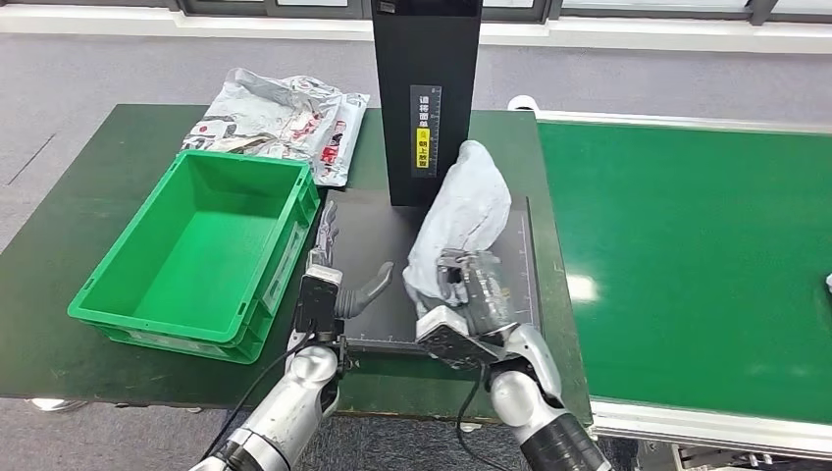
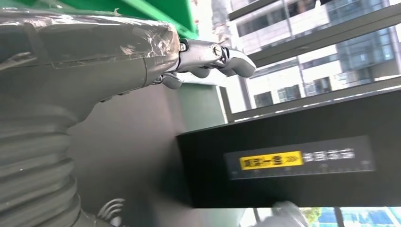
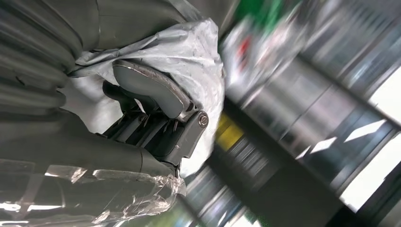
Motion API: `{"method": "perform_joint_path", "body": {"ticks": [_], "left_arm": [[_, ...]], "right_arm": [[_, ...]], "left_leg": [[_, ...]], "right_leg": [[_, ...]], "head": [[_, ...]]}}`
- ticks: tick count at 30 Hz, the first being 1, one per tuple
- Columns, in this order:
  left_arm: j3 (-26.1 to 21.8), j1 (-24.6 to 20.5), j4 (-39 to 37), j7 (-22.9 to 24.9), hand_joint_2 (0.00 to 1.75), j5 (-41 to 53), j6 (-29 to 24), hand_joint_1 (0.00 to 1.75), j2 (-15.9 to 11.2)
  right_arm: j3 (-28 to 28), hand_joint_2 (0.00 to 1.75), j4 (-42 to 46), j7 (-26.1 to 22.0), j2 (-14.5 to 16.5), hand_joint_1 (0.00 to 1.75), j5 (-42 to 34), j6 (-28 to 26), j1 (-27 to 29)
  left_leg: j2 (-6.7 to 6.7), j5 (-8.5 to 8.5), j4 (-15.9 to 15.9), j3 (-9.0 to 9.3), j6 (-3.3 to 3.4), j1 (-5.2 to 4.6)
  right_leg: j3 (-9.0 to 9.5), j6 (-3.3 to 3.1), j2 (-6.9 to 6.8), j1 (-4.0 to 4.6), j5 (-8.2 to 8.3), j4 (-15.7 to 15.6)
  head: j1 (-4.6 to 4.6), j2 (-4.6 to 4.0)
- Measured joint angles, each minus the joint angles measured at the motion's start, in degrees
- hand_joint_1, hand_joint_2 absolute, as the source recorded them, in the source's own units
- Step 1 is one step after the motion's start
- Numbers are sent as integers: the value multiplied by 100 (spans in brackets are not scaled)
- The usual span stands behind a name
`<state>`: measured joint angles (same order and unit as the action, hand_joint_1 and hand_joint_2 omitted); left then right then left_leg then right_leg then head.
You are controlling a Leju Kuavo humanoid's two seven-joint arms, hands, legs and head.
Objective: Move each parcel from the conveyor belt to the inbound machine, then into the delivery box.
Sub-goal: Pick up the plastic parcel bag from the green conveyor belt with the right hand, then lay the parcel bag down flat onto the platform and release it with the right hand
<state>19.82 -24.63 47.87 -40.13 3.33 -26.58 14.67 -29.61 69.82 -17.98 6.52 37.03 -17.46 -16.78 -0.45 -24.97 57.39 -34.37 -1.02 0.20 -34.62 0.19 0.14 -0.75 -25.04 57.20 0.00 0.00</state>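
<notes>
The right robot hand (image 1: 469, 285) grips a grey parcel (image 1: 466, 211) over the scanner plate (image 1: 378, 245), just at 5 o'clock of the black tower (image 1: 426, 98). The left robot hand (image 1: 329, 280) waits open beside the green box (image 1: 196, 250). The limp bag could slip or snag the tower

Bright green moulded plastic crate (image 1: 196, 255) on a dark green tabletop (image 1: 69, 226). Matte black upright scanner tower (image 1: 426, 98) with a yellow label strip (image 1: 423, 148) and white lettering. Pale grey crinkled plastic parcel (image 1: 466, 211). Silver-grey bags with red print (image 1: 285, 123). Vivid green conveyor belt (image 1: 687, 265), white-edged.
</notes>
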Motion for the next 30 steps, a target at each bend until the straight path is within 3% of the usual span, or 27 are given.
{"method": "perform_joint_path", "body": {"ticks": [1,5,6,10,30], "left_arm": [[-5,-55,-15,0,175,11,16,0,-5],[-15,-196,-90,0,175,48,-10,0,-18],[-15,-215,-108,0,175,67,-43,0,-19],[-15,-257,-186,0,175,116,-157,0,-41],[-15,-310,-295,0,175,-56,-268,0,-99]], "right_arm": [[-163,175,-1,16,39,175,-102,215,-51],[-705,175,-48,45,104,0,-515,920,-220],[-770,175,-93,69,109,0,-625,1020,-258],[-820,0,-427,7,109,0,-1157,1200,-351],[-200,0,-965,-899,-10,0,-2341,592,-192]], "left_leg": [[0,1,0,0,-1,1],[-2,2,0,0,-3,10],[-2,2,0,0,-3,12],[-3,2,1,0,-2,10],[-3,1,1,0,-1,4]], "right_leg": [[0,-1,0,3,0,1],[0,-2,-2,7,-1,3],[1,-2,-2,7,-1,2],[2,-1,-2,3,0,-1],[0,-1,-1,-2,0,-2]], "head": [[0,0],[0,0],[0,0],[0,0],[1,0]]}}
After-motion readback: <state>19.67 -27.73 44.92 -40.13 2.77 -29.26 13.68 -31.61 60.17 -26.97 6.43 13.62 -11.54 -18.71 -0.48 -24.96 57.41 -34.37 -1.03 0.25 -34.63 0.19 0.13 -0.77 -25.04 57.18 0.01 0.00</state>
